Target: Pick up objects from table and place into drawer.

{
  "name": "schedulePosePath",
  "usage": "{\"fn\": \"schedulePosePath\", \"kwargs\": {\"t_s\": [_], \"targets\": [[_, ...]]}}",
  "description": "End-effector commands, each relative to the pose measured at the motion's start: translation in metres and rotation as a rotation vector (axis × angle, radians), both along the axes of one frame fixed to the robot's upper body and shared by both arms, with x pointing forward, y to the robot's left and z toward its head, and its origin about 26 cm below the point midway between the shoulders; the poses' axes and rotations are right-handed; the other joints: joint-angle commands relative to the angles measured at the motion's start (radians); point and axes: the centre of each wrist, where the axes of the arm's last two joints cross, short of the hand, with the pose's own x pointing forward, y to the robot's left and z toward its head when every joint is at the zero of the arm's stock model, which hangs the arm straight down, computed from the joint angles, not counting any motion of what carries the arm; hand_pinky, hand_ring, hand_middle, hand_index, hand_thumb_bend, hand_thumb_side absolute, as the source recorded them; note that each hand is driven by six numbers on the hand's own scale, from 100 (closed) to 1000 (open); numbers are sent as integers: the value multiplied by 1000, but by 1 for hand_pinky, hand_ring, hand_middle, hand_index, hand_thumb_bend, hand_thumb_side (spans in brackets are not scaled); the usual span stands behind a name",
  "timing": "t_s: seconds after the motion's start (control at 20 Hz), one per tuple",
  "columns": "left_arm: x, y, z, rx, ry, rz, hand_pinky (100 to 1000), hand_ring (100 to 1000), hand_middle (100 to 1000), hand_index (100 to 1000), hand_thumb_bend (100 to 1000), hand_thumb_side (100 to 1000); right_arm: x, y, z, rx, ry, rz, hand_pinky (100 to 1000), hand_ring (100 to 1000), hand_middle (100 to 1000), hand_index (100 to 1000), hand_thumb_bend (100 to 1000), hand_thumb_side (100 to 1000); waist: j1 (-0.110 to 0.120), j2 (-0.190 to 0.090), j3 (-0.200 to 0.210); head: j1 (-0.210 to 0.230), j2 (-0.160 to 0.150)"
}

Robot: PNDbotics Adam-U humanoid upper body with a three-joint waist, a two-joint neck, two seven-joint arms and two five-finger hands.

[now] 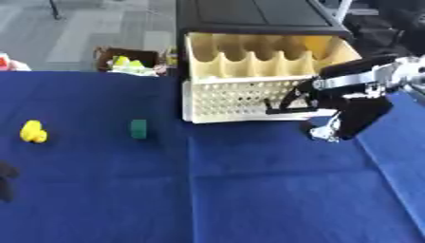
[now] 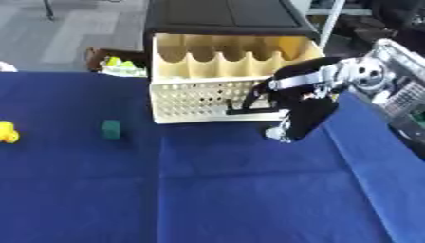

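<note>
A cream drawer [image 1: 249, 97] with a perforated front stands pulled out of a black cabinet [image 1: 257, 16] at the back of the blue table. My right hand [image 1: 353, 114] hangs at the handle on the drawer's front, fingers relaxed and pointing down, some reaching toward the drawer front; it has a finger hooked behind the handle. A yellow duck-like toy [image 1: 33, 131] lies at the far left. A small green block [image 1: 139, 128] stands to the right of the toy, left of the drawer. A dark bit of my left hand [image 1: 6, 182] shows at the left edge.
Behind the table's far edge sits a brown box [image 1: 124, 58] holding yellow-green things. The blue cloth [image 1: 249, 190] covers the table and folds along the right side [image 1: 398, 156].
</note>
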Motion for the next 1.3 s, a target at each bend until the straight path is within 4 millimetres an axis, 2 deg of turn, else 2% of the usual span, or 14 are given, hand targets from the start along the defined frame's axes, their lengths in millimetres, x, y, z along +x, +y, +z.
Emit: {"fn": "schedulePosePath", "kwargs": {"t_s": [0.05,0.5,0.65,0.85,1.0,1.15,1.3], "targets": [[-3,1,9,27,-30,-2,419,618,538,791,100,855,-14,-9,20,7,-61,-16,229,100,100,927,100,420,1,-20,-4,6,-5],[-2,1,10,25,-37,-5,419,619,539,790,100,846,-26,-13,32,50,-119,-8,258,100,100,904,100,419,6,-18,-2,7,-6],[-2,1,11,21,-45,-6,419,619,540,790,100,833,-38,-13,41,115,-206,14,293,100,100,844,100,499,8,-18,4,11,-4],[-1,1,14,13,-64,-12,420,620,540,789,100,808,-57,-10,50,295,-367,92,329,100,100,762,100,538,13,-18,8,40,-1],[0,0,17,4,-82,-22,420,620,541,788,100,790,-68,-4,52,474,-507,154,355,100,100,717,100,593,18,-19,11,77,3],[1,0,21,-2,-103,-34,422,620,541,787,100,759,-71,2,49,629,-608,193,454,100,100,706,100,675,23,-20,17,98,7],[2,0,26,-3,-133,-49,424,621,543,787,100,726,-72,8,47,741,-666,218,523,100,100,700,100,678,28,-22,23,103,10]]}}
